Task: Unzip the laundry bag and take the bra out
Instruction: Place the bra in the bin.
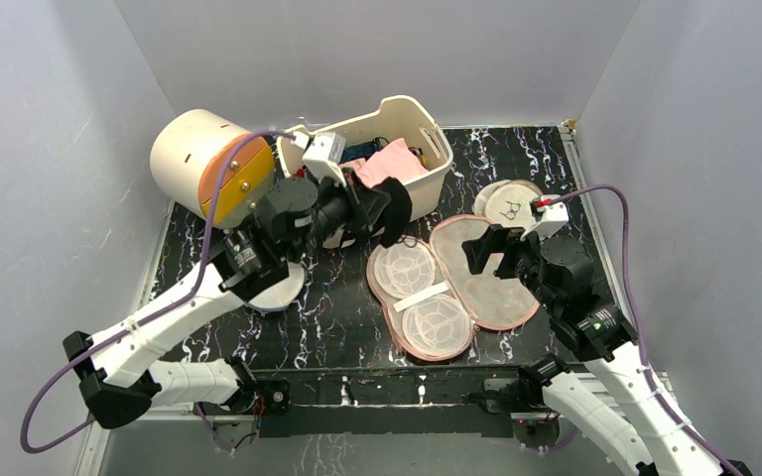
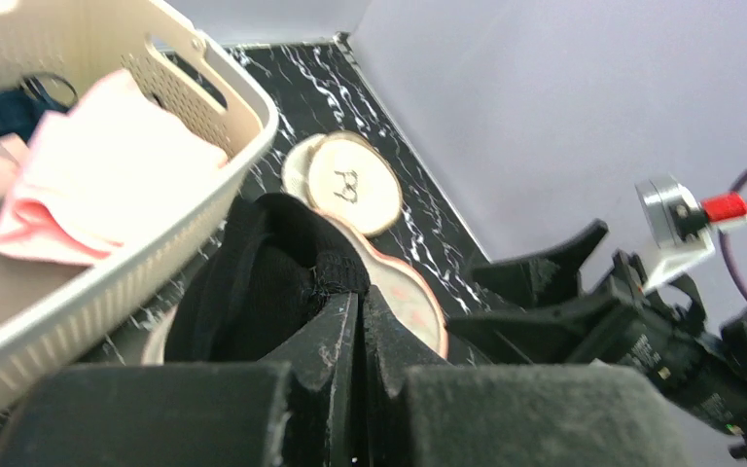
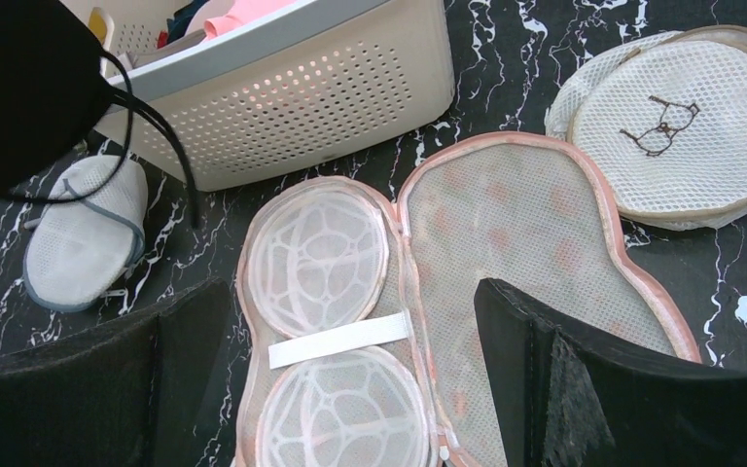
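Black left claw (image 2: 355, 321): pinched tight on the bra (image 2: 253, 292), held off the table.
Bra: bunched ahead of the fingertips, cups hard to make out.
Basket (image 2: 204, 185): just beside it.
Right claw (image 3: 350, 311): gaping, empty.
Laundry bag (image 3: 535, 214): beneath it, unzipped flat, near end cut off.

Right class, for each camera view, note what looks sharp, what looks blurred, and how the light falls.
Top external: even, soft light, faint shadows, fairly sharp throughout. Left wrist: soft all over; the left tool and the bra it grips look smeared. Right wrist: the laundry bag is crisp, the right tool in the foreground out of focus.
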Tool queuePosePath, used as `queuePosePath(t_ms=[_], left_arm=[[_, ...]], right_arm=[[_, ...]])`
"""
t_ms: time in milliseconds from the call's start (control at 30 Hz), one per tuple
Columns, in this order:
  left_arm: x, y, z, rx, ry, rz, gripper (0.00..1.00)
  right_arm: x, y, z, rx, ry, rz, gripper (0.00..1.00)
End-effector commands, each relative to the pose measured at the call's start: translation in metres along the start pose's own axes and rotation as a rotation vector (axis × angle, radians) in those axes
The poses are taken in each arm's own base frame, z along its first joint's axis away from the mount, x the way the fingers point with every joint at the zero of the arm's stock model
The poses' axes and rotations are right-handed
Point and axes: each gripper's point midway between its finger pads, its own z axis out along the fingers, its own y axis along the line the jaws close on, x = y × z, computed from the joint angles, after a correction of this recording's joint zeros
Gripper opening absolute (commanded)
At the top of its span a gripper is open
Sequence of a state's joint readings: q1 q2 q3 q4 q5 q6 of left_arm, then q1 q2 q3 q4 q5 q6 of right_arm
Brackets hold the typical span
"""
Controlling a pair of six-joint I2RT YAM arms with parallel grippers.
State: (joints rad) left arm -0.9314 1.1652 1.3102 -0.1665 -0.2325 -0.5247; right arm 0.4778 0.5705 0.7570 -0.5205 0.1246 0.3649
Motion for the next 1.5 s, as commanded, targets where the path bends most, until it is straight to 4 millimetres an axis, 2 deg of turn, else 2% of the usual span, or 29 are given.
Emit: queuePosePath(t_ms=[0, 100, 167, 333, 500, 600, 700, 867, 1100, 1233, 1300, 1433, 1467], left_arm=[[-0.033, 0.010, 0.016, -0.051, -0.017, 0.147, 0.00], [-0.057, 0.021, 0.037, -0.089, -0.042, 0.130, 0.00], [-0.065, 0.033, 0.059, -0.114, -0.033, 0.089, 0.00], [-0.090, 0.045, 0.099, -0.051, -0.062, -0.019, 0.00], [-0.093, 0.075, 0.135, -0.013, -0.066, -0.190, 0.00], [-0.090, 0.108, 0.150, -0.033, -0.052, -0.258, 0.00], [-0.079, 0.142, 0.158, -0.078, -0.024, -0.305, 0.00], [-0.045, 0.192, 0.158, -0.165, 0.050, -0.336, 0.00], [-0.006, 0.255, 0.137, -0.309, 0.113, -0.392, 0.00], [0.003, 0.279, 0.125, -0.388, 0.167, -0.376, 0.00], [-0.007, 0.285, 0.119, -0.403, 0.166, -0.331, 0.12], [-0.036, 0.288, 0.095, -0.470, 0.093, -0.210, 0.55], [-0.046, 0.285, 0.086, -0.482, 0.063, -0.181, 0.61]], right_arm=[[-0.021, 0.004, -0.005, -0.013, -0.088, 0.012, 0.98], [-0.022, 0.004, -0.005, -0.010, -0.090, 0.013, 0.98], [-0.023, 0.003, -0.006, -0.008, -0.095, 0.014, 0.98], [-0.023, 0.004, -0.007, -0.012, -0.099, 0.017, 0.98], [-0.023, 0.003, -0.007, -0.005, -0.100, 0.018, 0.98], [-0.025, 0.002, -0.008, -0.004, -0.109, 0.020, 0.98], [-0.025, 0.002, -0.009, -0.005, -0.109, 0.019, 0.98], [-0.024, 0.002, -0.008, -0.003, -0.107, 0.019, 0.98], [-0.023, 0.002, -0.006, 0.001, -0.101, 0.018, 0.98], [-0.023, 0.001, -0.005, 0.004, -0.097, 0.018, 0.98], [-0.022, 0.001, -0.005, 0.005, -0.093, 0.019, 0.98], [-0.020, 0.000, -0.003, 0.010, -0.086, 0.018, 0.98], [-0.019, 0.000, -0.002, 0.011, -0.082, 0.017, 0.98]])
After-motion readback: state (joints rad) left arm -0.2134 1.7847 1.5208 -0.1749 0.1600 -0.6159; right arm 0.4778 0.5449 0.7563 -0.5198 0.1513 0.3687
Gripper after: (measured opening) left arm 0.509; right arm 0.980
